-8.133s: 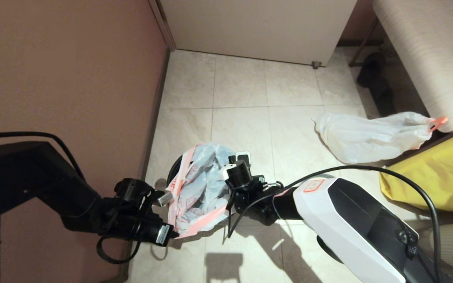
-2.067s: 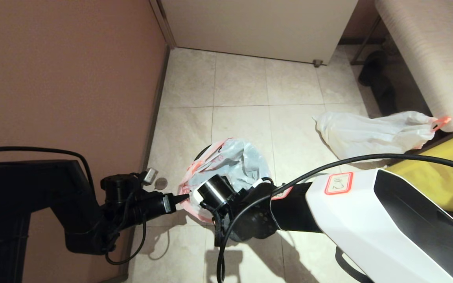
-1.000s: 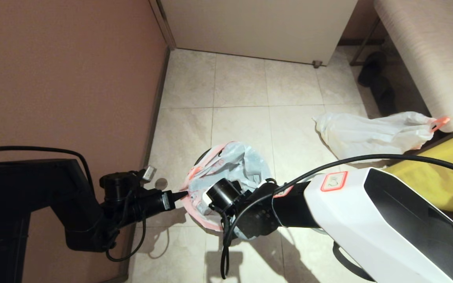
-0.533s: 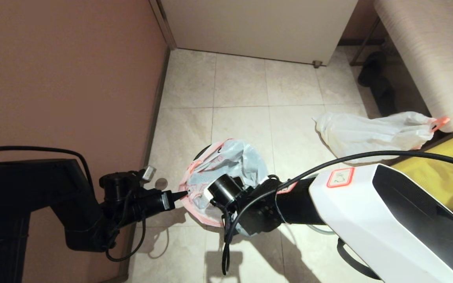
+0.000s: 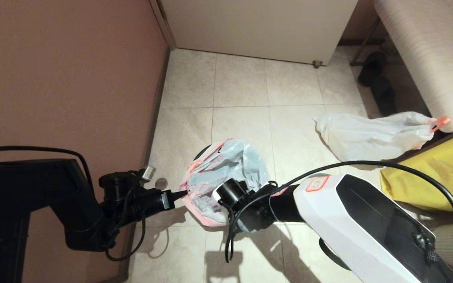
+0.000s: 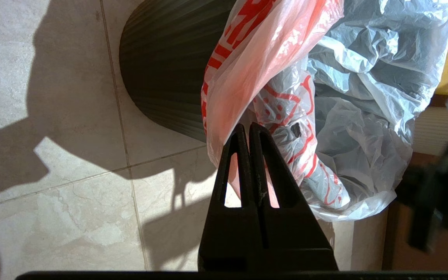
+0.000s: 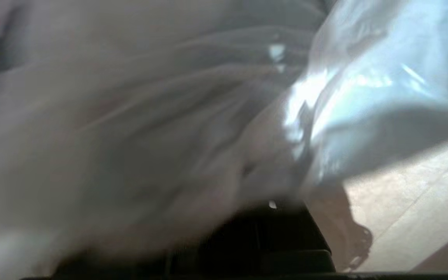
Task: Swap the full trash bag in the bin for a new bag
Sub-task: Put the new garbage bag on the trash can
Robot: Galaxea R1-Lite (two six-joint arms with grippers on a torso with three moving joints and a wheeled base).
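Orange-printed plastic, the new bag (image 5: 226,173), is bunched over the mouth of the bin (image 6: 161,74), spilling down its dark ribbed outside on the wall side. Left gripper (image 6: 249,130) has its black fingers pressed tight together right at that orange edge, pinching the film. Right gripper (image 5: 210,198) reaches in from the other side, clenched, buried in the bag's folds; whether it holds film I can't tell. Out on the tiled floor (image 5: 242,86), well apart to the right, the full trash bag (image 5: 372,135) lies on its side, orange tab up, touching a yellow bag (image 5: 439,177).
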